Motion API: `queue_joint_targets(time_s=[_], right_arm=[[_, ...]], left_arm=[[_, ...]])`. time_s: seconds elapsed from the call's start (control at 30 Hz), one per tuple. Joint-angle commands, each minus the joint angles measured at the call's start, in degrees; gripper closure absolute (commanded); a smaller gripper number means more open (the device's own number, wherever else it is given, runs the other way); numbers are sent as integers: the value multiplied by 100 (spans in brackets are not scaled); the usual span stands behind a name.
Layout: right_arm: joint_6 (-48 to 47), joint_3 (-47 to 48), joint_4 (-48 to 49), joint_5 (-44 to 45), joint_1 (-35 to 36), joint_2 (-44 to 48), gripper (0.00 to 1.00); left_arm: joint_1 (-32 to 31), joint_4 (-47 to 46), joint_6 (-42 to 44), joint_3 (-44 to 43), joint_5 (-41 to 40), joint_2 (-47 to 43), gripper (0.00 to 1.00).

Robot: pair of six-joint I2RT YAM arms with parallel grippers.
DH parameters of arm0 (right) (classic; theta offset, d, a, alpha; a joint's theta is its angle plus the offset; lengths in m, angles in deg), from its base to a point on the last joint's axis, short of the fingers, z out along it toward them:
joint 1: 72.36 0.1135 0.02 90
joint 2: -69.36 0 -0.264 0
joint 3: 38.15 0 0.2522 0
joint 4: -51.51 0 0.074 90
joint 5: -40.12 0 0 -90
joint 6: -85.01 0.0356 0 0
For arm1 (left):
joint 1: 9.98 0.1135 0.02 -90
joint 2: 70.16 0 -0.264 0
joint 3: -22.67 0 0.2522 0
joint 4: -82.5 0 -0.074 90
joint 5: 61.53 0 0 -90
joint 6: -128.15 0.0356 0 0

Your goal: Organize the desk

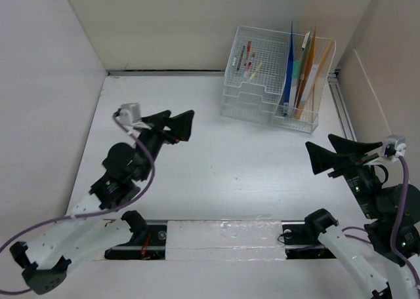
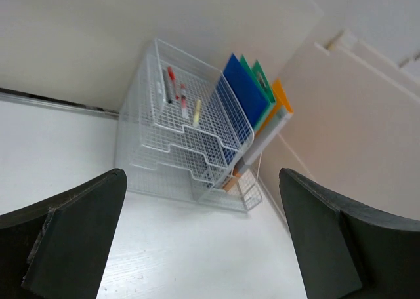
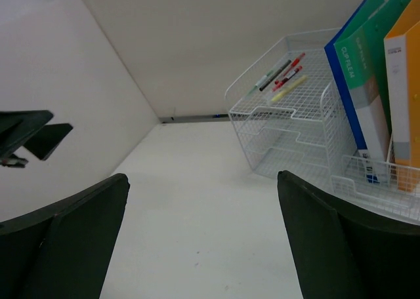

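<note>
Tabletop (image 1: 216, 174) lies under left claw (image 1: 172, 123) and right claw (image 1: 319, 143), both spread, empty. Pens (image 1: 248, 58) and folders (image 1: 302, 69) sit in wire organizer (image 1: 262, 89), far-right corner. Judged: tidying looks finished; next move, retract only.

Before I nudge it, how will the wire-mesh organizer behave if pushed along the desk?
The wire-mesh organizer probably slides easily: thin wire on a smooth white desk. It is likely heavier on the side with the upright folders, so it may pivot rather than move straight. The loose pens in its top tray could roll.
</note>
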Motion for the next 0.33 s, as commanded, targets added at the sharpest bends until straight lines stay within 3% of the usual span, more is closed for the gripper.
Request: queue_joint_targets(time_s=[0.0, 0.13, 0.3], right_arm=[[-105, 221, -376, 185, 52, 109, 0], [-70, 221, -491, 185, 52, 136, 0], [-8, 142, -482, 132, 52, 153, 0]], left_arm=[[0, 536, -365, 414, -925, -899, 1], [0, 1038, -584, 740, -1312, -1568, 1], [0, 1197, -611, 740, -1295, -1622, 1]])
